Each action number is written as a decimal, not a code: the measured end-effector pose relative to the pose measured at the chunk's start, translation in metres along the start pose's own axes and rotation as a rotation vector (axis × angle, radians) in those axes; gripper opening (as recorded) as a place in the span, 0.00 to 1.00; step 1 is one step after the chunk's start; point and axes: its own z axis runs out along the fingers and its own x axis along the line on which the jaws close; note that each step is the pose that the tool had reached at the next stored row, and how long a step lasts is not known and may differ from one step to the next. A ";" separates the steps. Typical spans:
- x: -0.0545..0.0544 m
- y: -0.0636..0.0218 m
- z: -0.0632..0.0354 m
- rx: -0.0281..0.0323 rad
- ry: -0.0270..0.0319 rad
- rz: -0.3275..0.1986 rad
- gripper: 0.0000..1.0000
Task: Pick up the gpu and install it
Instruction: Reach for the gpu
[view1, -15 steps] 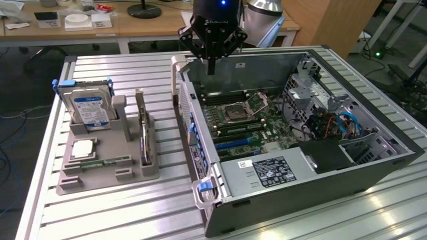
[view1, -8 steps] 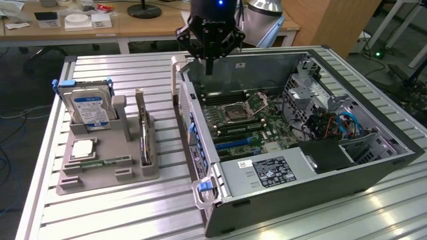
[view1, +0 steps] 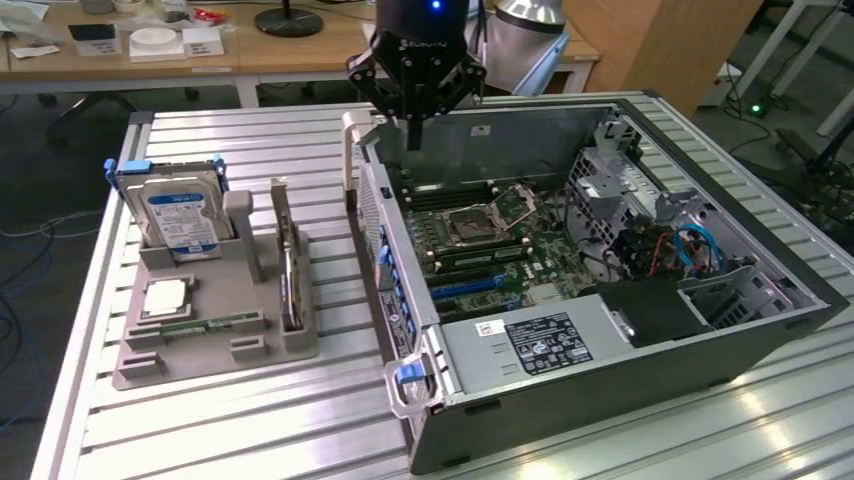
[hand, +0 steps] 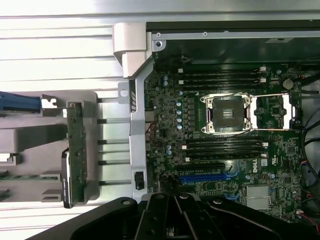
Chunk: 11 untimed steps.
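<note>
- You are at the pick-up step, I judge: the claw (view1: 414, 132) is clenched on nothing, above the far edge of the computer case (view1: 521, 140), upper middle of the exterior view.
- The graphics card (view1: 283, 262) stands on its edge in the grey holder (view1: 200, 368), left of centre, well apart from the claw.
- Its long axis runs from frame top to bottom, thin edge up.
- I think the pick-up needs the claw open across that thin edge.

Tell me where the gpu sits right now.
The gpu stands on edge in the grey holder on the exterior view's left, between the hard drive and the open computer case.
</note>
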 end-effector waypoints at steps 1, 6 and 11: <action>0.000 0.0000 0.0000 0.0000 0.0000 0.000 0.11; 0.003 -0.0002 -0.0001 0.0000 0.0001 0.000 0.11; 0.006 -0.0004 -0.0002 0.0000 0.0001 -0.001 0.11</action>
